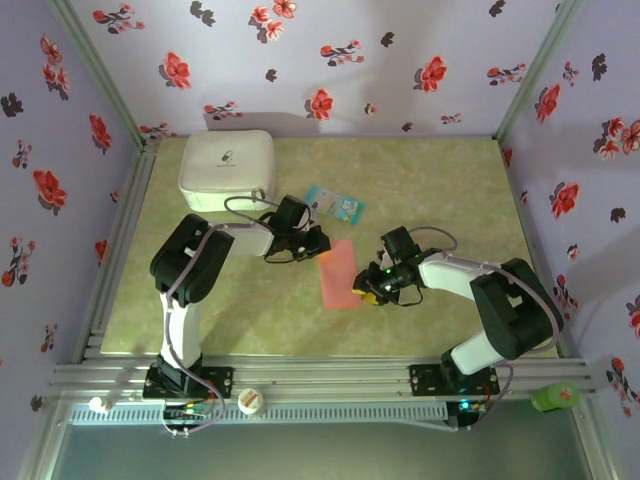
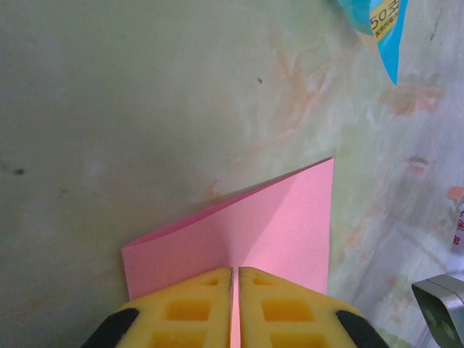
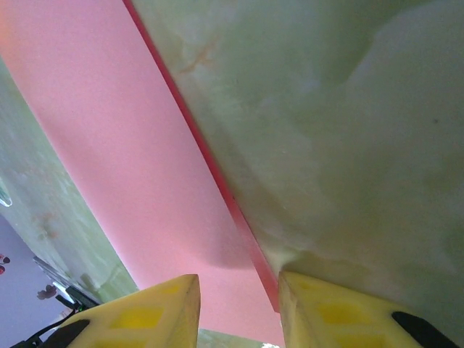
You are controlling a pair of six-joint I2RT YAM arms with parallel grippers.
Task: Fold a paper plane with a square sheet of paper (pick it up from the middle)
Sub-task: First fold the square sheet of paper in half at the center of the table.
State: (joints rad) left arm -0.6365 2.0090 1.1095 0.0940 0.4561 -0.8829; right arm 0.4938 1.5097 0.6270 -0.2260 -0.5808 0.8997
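Centre of top view: square sheet of paper [image 1: 340,272], salmon pink, folded into a narrow oblong. Flat on the marbled green worktop [image 1: 440,180], long side roughly up-down in frame.

Left pincer [image 1: 319,248]: at the sheet's upper-left end. In left wrist view, yellow fingers [image 2: 188,315] pressed together at bottom centre, only a thin slit between. Pink face showing through that slit, fingers over the sheet, not clamped on it. Sheet spreads away toward upper right of that frame. Faint crease running up from the slit, top corner sharp. Cannot tell whether the far edge is lifted or lying flat.

Right pincer [image 1: 364,292]: at the sheet's lower-right end. In right wrist view, yellow fingertips [image 3: 156,319] at bottom of frame, standing clearly apart. Darker red folded edge of the sheet runs down between them. Ends just beside the right-hand fingertip, touching or nearly so. Left-hand fingertip over the pink face, right-hand one over bare worktop. Part open, straddling the edge, not closed on it.

Light-blue packet [image 1: 335,205]: just above the sheet in top view, near but apart. Also at the upper right corner of left wrist view.

White case [image 1: 228,170]: upper left of worktop, well apart from the sheet.

Small white round cap [image 1: 250,400] and green object [image 1: 555,397]: on the metal rail at bottom of frame.

Grey metal piece at lower right of left wrist view, too cropped to identify.
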